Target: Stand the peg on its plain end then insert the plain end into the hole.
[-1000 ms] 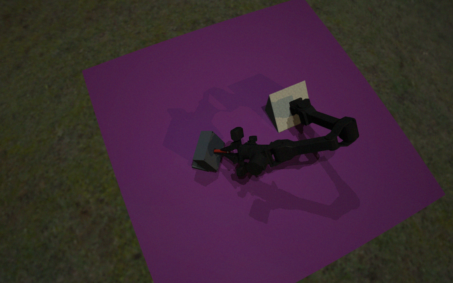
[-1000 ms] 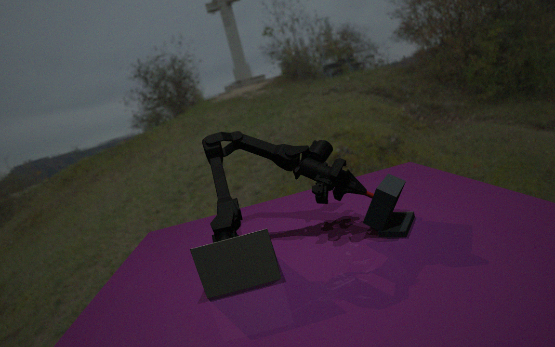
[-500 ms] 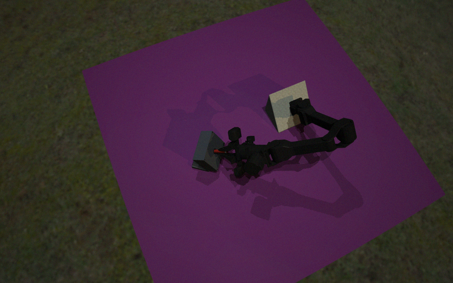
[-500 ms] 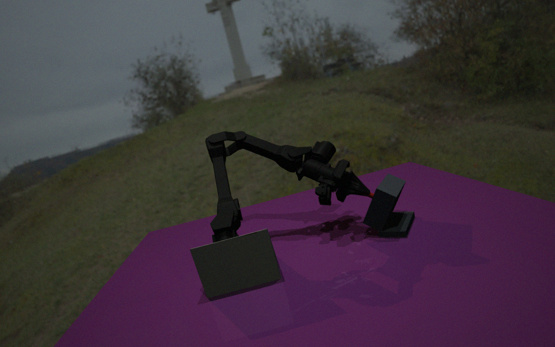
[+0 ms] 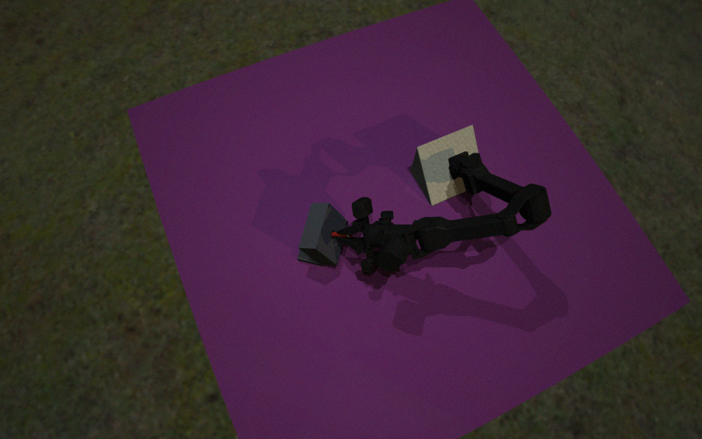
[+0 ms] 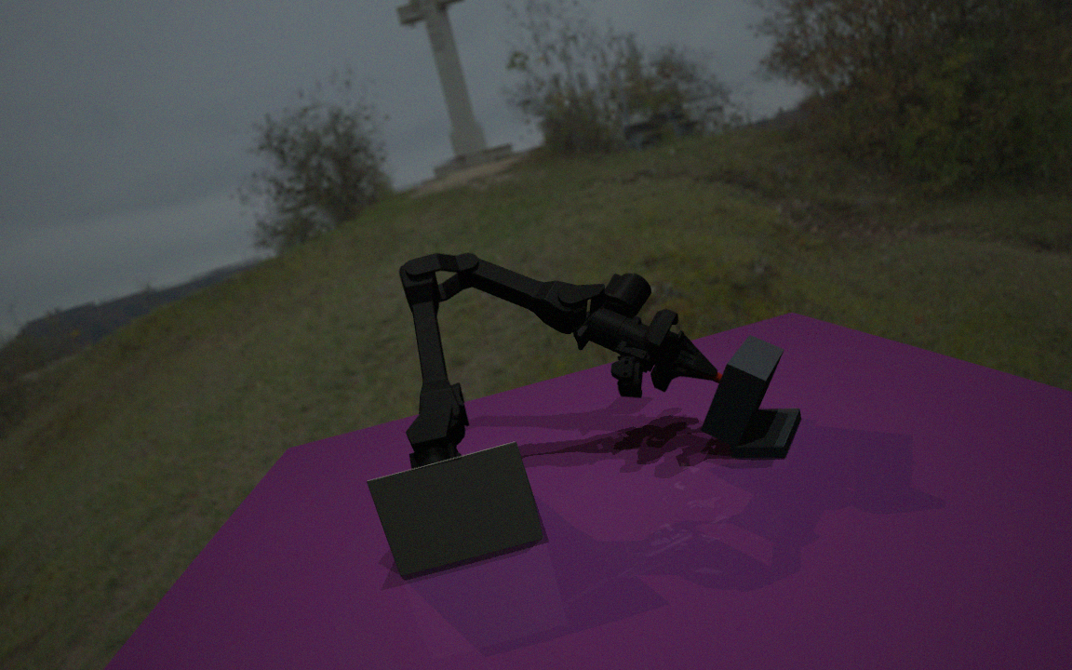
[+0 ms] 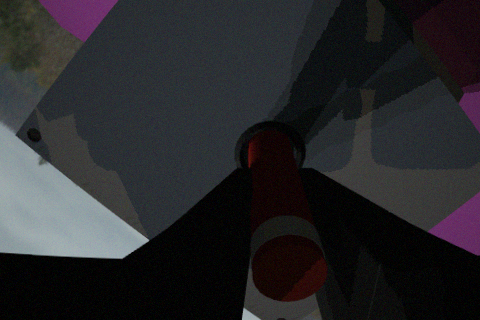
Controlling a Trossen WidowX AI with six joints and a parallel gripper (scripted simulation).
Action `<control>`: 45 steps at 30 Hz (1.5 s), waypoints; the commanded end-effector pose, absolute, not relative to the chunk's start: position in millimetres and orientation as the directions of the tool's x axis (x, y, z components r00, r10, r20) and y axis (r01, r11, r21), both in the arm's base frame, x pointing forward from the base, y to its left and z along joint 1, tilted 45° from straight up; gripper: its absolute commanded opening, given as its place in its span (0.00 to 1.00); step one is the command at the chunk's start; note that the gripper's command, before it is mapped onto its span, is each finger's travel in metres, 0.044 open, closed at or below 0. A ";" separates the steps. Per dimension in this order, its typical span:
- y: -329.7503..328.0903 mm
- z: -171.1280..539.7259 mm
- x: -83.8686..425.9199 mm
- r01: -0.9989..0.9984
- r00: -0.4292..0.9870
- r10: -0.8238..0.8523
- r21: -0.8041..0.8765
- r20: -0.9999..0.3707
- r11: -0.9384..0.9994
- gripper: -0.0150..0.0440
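The red peg [image 5: 335, 234] [image 6: 718, 376] [image 7: 276, 185] is held tilted, its white-banded end towards the wrist camera. Its far, plain end is inside the hole [image 7: 241, 152] of the grey sloped panel [image 5: 315, 226] [image 6: 738, 395] [image 7: 200, 50]. How deep it sits is hidden. The dark rim of the hole shows around the peg in the wrist view. My gripper [image 5: 340, 235] [image 6: 716, 377] [image 7: 273, 183] is shut on the peg between the white band and the panel. The fingertips are close to the panel face; whether they touch it, I cannot tell.
A pale wedge-shaped block [image 5: 440, 163] [image 6: 456, 512] stands on the purple table [image 5: 309, 349] [image 6: 898, 582] beside the arm's base. The panel has a dark foot [image 6: 769, 441] behind it. The arm reaches over the table to the panel.
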State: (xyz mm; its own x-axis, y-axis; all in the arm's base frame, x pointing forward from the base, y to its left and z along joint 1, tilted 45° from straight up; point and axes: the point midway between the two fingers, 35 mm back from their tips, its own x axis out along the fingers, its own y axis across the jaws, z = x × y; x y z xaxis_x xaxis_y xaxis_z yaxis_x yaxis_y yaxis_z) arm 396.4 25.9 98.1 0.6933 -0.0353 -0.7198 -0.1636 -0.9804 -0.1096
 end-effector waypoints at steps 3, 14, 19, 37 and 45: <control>25.9 98.3 396.3 -0.164 0.694 -0.035 -0.110 -0.720 -0.980 0.25; 25.9 98.3 396.3 -0.164 0.694 -0.035 -0.110 -0.720 -0.980 0.74; 26.0 100.1 395.1 -0.163 0.693 -0.035 -0.110 -0.720 -0.980 0.97; 27.5 119.8 380.6 -0.162 0.692 -0.034 -0.109 -0.721 -0.981 1.00; 28.1 128.8 373.6 -0.161 0.691 -0.034 -0.108 -0.722 -0.981 1.00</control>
State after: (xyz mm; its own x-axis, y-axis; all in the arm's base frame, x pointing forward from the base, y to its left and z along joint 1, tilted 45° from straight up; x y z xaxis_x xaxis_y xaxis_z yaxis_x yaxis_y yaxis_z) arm 375.7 27.7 125.2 0.6899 -0.0319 -0.7232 -0.1583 -0.9815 -0.1078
